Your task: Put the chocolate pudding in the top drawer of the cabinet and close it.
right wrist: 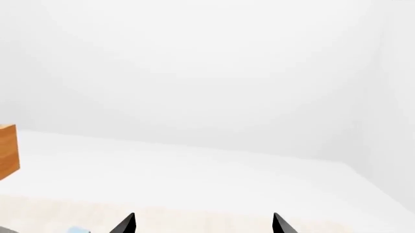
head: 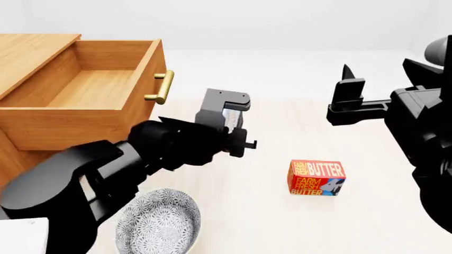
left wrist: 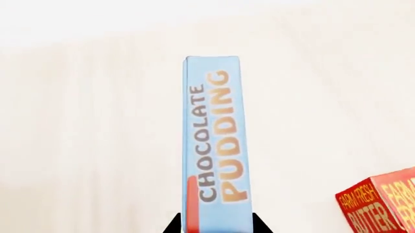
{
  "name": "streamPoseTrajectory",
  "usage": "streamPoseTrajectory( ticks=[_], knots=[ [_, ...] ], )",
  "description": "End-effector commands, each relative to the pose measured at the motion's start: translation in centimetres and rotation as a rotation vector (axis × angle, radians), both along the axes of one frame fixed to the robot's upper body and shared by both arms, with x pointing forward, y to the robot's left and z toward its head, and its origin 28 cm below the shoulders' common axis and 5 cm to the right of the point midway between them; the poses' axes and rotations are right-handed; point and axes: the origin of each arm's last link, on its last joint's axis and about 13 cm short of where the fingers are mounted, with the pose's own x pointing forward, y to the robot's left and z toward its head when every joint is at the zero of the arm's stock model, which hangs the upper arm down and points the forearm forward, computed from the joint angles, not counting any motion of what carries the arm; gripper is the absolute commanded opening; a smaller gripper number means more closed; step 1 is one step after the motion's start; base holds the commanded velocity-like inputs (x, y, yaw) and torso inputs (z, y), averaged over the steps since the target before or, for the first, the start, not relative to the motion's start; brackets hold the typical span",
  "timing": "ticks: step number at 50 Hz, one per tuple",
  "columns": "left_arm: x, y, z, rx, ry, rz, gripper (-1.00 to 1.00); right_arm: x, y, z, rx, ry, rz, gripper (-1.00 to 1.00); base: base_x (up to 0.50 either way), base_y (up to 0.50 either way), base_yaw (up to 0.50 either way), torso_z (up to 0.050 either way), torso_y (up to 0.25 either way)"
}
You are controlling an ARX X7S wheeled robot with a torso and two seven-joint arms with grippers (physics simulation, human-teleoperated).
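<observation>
Gripping the thin light-blue chocolate pudding box [left wrist: 215,145] above the pale bench [head: 282,222], the left tool [head: 236,124] hovers beside the pulled-out light-brown wooden top drawer [head: 92,90], while the right tool [right wrist: 202,224] stands wide.

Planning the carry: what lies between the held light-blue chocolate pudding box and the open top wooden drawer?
Nothing: head view shows bare floor between pudding box and drawer.

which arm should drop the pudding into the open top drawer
Left. The left claw is shut on the chocolate pudding and sits just beside the open top drawer, near its brass handle. The right claw is open, holds nothing and hangs far off on the other side.
</observation>
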Motion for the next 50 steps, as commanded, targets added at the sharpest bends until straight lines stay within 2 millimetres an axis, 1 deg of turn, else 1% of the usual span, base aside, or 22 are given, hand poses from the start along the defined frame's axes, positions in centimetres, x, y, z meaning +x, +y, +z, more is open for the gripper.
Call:
streamPoseTrajectory(
  ticks=[1,7,15,17,24,38,43,50],
  knots=[
    [-2.2,-0.9,2.6,-0.009,-0.079,-0.078,-1.0,-0.1,0.1,0.3,-0.001,-0.007,0.005,1.0,0.0,0.0,0.0,0.0,0.0],
    [-3.5,-1.2,4.5,-0.025,-0.133,-0.119,-1.0,-0.2,0.1,0.5,0.0,-0.012,0.005,1.0,0.0,0.0,0.0,0.0,0.0],
    [-4.9,-1.1,7.8,-0.05,-0.242,-0.139,-1.0,-0.4,0.1,0.6,0.005,-0.018,0.007,1.0,0.0,0.0,0.0,0.0,0.0],
    [-5.2,-1.1,8.4,-0.052,-0.26,-0.142,-1.0,-0.4,0.1,0.6,0.005,-0.019,0.007,1.0,0.0,0.0,0.0,0.0,0.0],
    [-5.6,-0.7,11.2,-0.057,-0.349,-0.124,-1.0,-0.8,-0.1,1.1,0.01,-0.034,0.0,1.0,0.0,0.0,0.0,0.0,0.0],
    [-5.2,0.9,16.9,-0.044,-0.509,-0.021,-1.0,-1.3,-0.4,1.5,0.016,-0.053,-0.016,1.0,0.0,0.0,0.0,0.0,0.001],
    [-4.1,2.1,19.2,-0.032,-0.55,0.06,-1.0,-1.5,-0.4,1.5,0.016,-0.055,-0.018,1.0,0.0,0.0,0.0,0.0,0.0],
    [-2.3,3.8,20.9,-0.011,-0.56,0.173,-1.0,-1.5,-0.4,1.3,0.017,-0.054,-0.017,1.0,0.0,0.0,0.0,0.0,0.0]
  ],
)
